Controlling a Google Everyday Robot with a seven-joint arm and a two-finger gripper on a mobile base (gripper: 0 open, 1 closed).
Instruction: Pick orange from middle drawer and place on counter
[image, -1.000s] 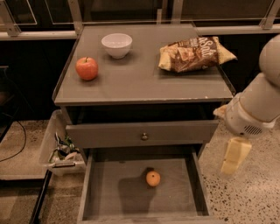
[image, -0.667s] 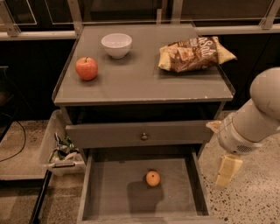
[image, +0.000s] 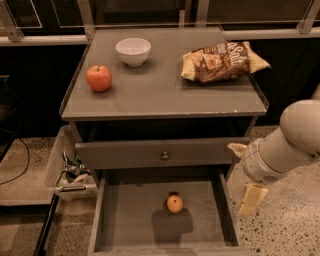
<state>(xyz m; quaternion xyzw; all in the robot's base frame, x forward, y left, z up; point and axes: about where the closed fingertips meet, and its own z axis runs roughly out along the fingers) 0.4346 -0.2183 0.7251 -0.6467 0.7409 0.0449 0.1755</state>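
The orange lies on the bare grey floor of the open middle drawer, near its centre. The counter is the flat grey cabinet top above it. My gripper hangs at the end of the white arm, just outside the drawer's right wall. It is to the right of the orange, at about the same height in the view, and apart from it. It holds nothing that I can see.
On the counter stand a red apple at the left, a white bowl at the back, and a chip bag at the right. The shut top drawer front has a knob. A white bin sits on the floor at the left.
The arm and gripper have moved down and to the left, closer to the open drawer's right side. The orange and the counter items have not moved.
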